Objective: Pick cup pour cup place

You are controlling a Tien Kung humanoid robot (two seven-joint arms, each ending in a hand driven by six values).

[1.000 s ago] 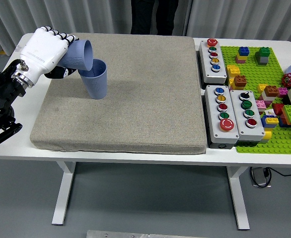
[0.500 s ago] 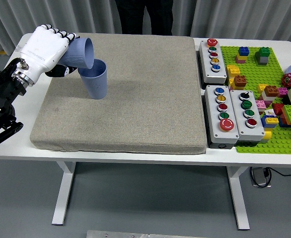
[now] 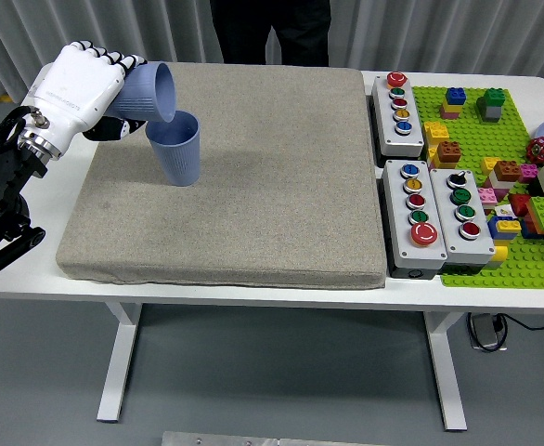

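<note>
Tipping a blue cup (image 3: 148, 93) on its side, the left hand (image 3: 75, 88) has its white fingers wrapped round the cup's body, holding it near the far left corner of the grey mat (image 3: 226, 177). The held cup's long axis runs almost level, its open mouth pointing right and slightly down, its lower lip just above and apparently touching the rim of a second blue cup (image 3: 174, 149). That second cup stands upright on the mat, just right of and below the hand. Whatever pours must travel rightward out of the hand and drop straight into it. The right hand is not in view, so the left does this work alone. For setting the held cup down I judge the open mat to the right and toward the near edge offers wide room; the mat's left edge lies close by the wrist. A person (image 3: 270, 28) stands at the far side, hands unseen.
</note>
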